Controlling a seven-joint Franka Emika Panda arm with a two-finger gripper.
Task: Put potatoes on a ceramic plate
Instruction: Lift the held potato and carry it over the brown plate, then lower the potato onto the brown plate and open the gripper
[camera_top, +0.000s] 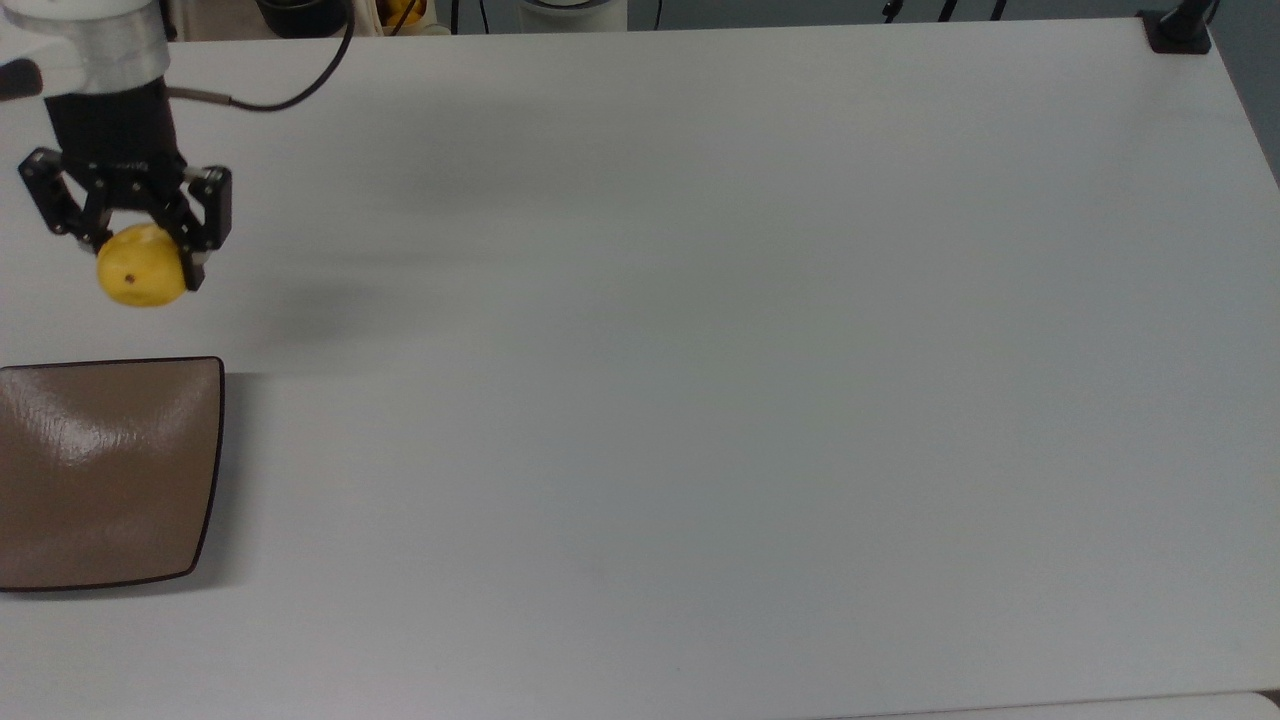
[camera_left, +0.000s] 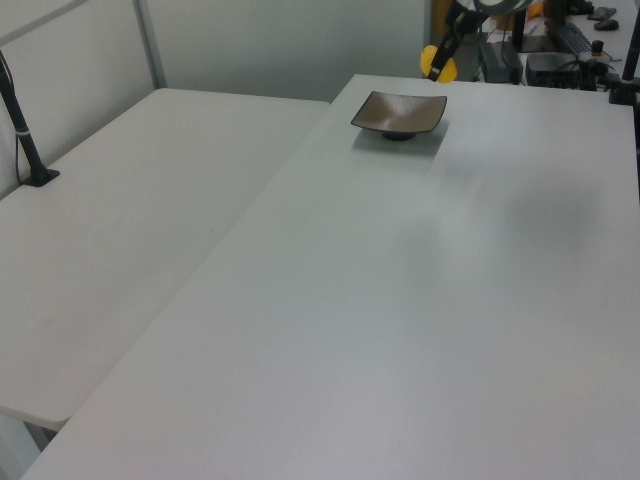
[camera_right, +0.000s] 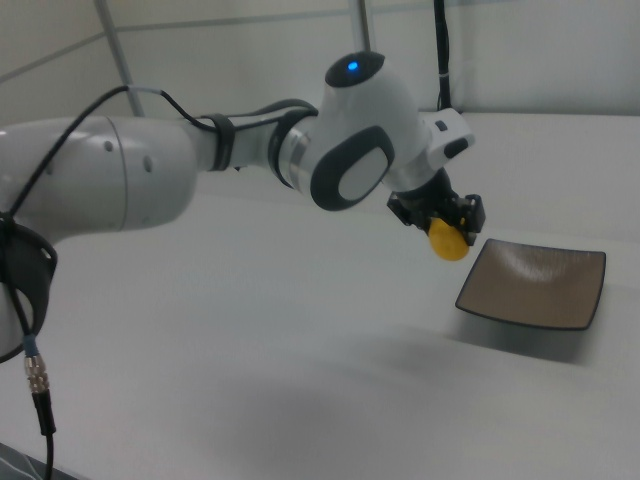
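Hand: the hand (camera_top: 140, 262) is up off the surface at the top view's far left, black fingers (camera_top: 205, 215) clamped on either side of the potato
Potato: the potato (camera_top: 140, 279) is bright yellow, oval, a tiny dark spot on its face, hanging from the hand and clear of everything below; in the right view the potato (camera_right: 449, 240) sits just off the plate's left corner; in the left view it (camera_left: 437, 62) shows above and beyond the plate
Plate: the ceramic plate (camera_top: 100, 470) is glossy brown, square with rounded corners and a thin dark rim, flat on the surface at the top view's left edge, nearer than the potato; nothing on it
Gap: potato and plate apart, the potato's soft shadow (camera_top: 320, 305) falling on the surface to the top view's right of it
Arm: white arm (camera_right: 200, 160) reaching in from the right view's left, a black cable (camera_top: 290, 95) trailing off the wrist
Surface: white surface (camera_top: 700, 400), bare across the top view's middle and right
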